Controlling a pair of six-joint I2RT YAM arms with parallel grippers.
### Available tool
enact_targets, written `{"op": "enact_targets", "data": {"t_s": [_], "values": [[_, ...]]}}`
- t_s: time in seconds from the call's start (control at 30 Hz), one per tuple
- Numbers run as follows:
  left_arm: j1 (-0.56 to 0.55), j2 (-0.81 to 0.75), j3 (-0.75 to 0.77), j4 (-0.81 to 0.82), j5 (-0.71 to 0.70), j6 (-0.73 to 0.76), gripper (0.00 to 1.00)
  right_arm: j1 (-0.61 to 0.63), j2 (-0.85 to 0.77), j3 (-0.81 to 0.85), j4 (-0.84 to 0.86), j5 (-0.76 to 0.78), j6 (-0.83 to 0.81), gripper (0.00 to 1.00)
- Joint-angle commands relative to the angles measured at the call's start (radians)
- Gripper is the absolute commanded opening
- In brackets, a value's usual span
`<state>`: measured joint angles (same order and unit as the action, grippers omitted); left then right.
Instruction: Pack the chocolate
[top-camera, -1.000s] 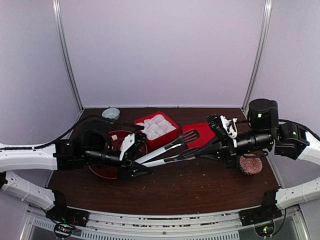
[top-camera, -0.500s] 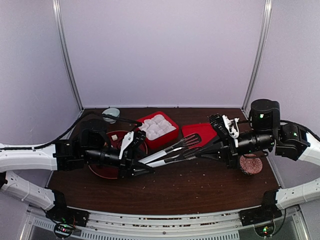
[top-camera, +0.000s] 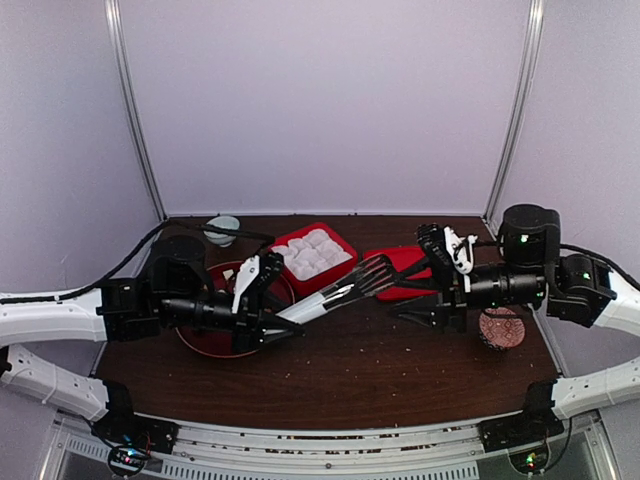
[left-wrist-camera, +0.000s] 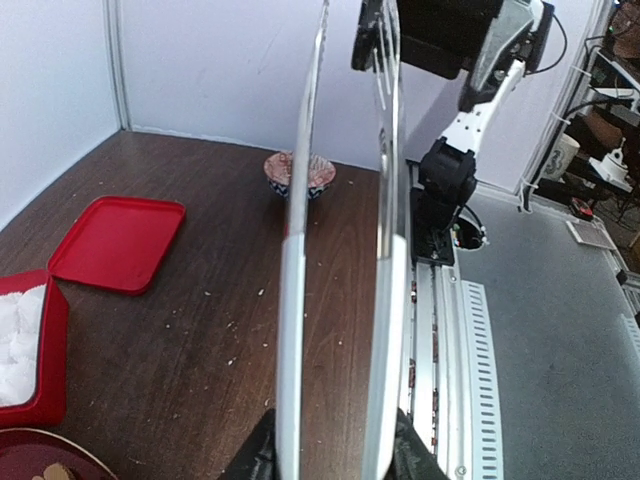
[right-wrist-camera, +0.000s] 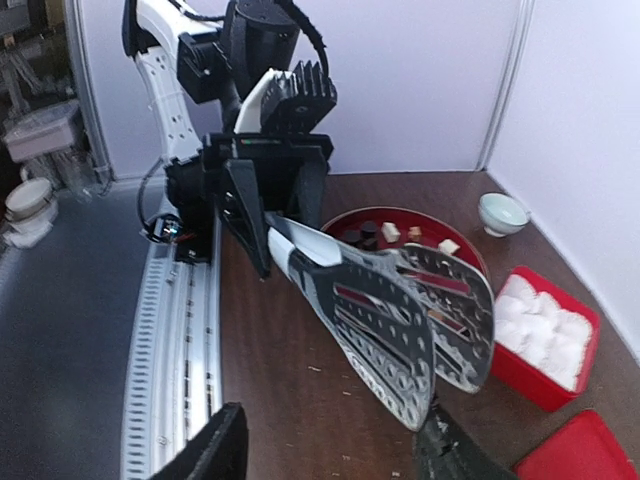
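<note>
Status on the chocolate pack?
Left gripper shut on tongs. Right gripper open, clear of tongs. Chocolate on red plate, none visible in box. Nothing blocking.

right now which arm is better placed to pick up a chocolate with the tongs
Left. The left gripper is shut on the tongs, beside the red plate of chocolate. The right gripper stands open by their tips, holding nothing.

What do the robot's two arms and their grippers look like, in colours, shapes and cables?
Both arms have long white links joined by black, rounded motor housings. The left arm has a thin black cable looping beside it. The right arm shows small green lights. The left gripper and the right gripper are black, each with two tapering fingers and a white panel on its side.
</note>
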<state>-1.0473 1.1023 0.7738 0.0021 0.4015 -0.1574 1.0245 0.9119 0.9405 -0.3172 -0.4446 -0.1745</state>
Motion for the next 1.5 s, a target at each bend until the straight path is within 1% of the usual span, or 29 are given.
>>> {"op": "enact_targets", "data": {"t_s": [0.0,0.13,0.2,0.33,0.5,0.7,0.9,1.0,1.2,1.47], "values": [[0.039,-0.036,-0.002,-0.003,-0.066,-0.076,0.23,-0.026,-0.063,-0.029,0.071,0.135,0.04,0.62],[0.101,-0.079,-0.02,-0.105,-0.129,-0.151,0.22,-0.109,-0.079,-0.066,0.143,0.16,0.133,0.7],[0.129,-0.109,-0.02,-0.2,-0.221,-0.194,0.22,-0.157,-0.056,-0.081,0.169,0.152,0.192,0.72],[0.192,-0.173,-0.023,-0.417,-0.36,-0.292,0.22,-0.23,0.013,-0.116,0.227,0.114,0.283,0.76],[0.262,-0.218,-0.015,-0.647,-0.437,-0.373,0.23,-0.28,0.096,-0.148,0.301,0.055,0.334,0.77],[0.345,-0.205,0.017,-0.819,-0.446,-0.409,0.25,-0.307,0.153,-0.165,0.354,0.011,0.35,0.77],[0.47,-0.201,0.04,-0.899,-0.412,-0.42,0.26,-0.315,0.161,-0.18,0.365,-0.004,0.345,0.77],[0.516,-0.176,0.062,-0.954,-0.388,-0.423,0.28,-0.32,0.157,-0.186,0.359,-0.008,0.34,0.77],[0.53,-0.149,0.082,-1.024,-0.372,-0.452,0.28,-0.323,0.15,-0.197,0.354,-0.01,0.331,0.77],[0.541,-0.101,0.06,-1.017,-0.376,-0.473,0.3,-0.326,0.146,-0.212,0.363,-0.018,0.331,0.76]]}}
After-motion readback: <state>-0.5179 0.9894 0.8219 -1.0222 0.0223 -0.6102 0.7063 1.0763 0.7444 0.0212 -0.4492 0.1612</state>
